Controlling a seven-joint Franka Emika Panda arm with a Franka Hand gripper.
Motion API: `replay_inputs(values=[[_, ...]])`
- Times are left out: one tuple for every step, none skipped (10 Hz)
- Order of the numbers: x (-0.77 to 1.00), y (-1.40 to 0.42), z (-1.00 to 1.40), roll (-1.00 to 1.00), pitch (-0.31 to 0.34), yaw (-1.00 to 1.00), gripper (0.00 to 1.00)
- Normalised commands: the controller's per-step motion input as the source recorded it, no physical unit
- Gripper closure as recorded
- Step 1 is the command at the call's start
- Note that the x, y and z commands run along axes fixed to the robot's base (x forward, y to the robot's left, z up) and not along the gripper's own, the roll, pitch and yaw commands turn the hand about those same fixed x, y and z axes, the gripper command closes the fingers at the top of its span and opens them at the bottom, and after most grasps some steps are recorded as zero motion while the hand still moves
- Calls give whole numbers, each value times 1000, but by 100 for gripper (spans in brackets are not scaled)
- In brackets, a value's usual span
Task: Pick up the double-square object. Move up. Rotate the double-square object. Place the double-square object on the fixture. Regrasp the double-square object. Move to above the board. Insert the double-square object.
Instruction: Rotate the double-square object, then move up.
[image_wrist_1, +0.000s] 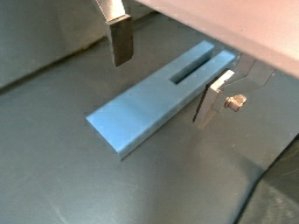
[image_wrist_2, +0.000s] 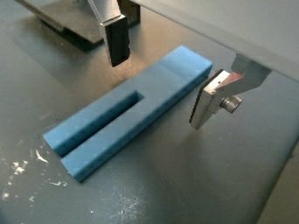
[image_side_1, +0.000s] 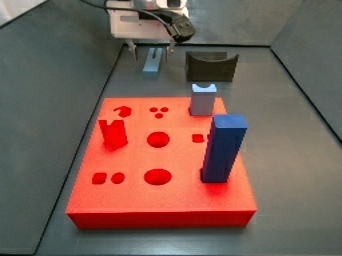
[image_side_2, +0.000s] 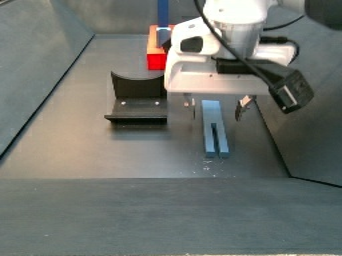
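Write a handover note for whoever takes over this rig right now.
Tool: open, low over the double-square object, one finger on each side, neither visibly touching.
Double-square object: flat on the grey floor, beside the fixture, not lifted.
Fixture: notch empty.
Board: a red piece, a grey peg and a tall blue block stand on it.
Done: approach only.
Left: grasp, lift, rotate, set on the fixture, regrasp, move above the board, insert.

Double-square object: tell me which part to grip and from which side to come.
Grip the double-square object across its narrow width, on the two long side faces near mid-length, coming straight down from above. It lies flat on the floor as a long slim bar, so only those faces suit parallel fingers. The end effector already hangs over it, open, one finger on each long side.
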Motion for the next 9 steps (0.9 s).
replay_inputs(values=[[35, 19, -352, -140, -93, 4, 0], [30, 18, -235, -152, -102, 5, 0], [0, 0, 0, 0, 0, 0, 100], [0, 0, 833, 0, 0, 0, 100], [-14, -1, 812, -1, 11, 0, 100], [-27, 1, 725, 7, 27, -4, 100], [-20, 4, 608, 18, 43, -7, 100], [-11, 7, 431, 36, 67, -12, 100], [-12, 7, 292, 53, 76, -13, 100]])
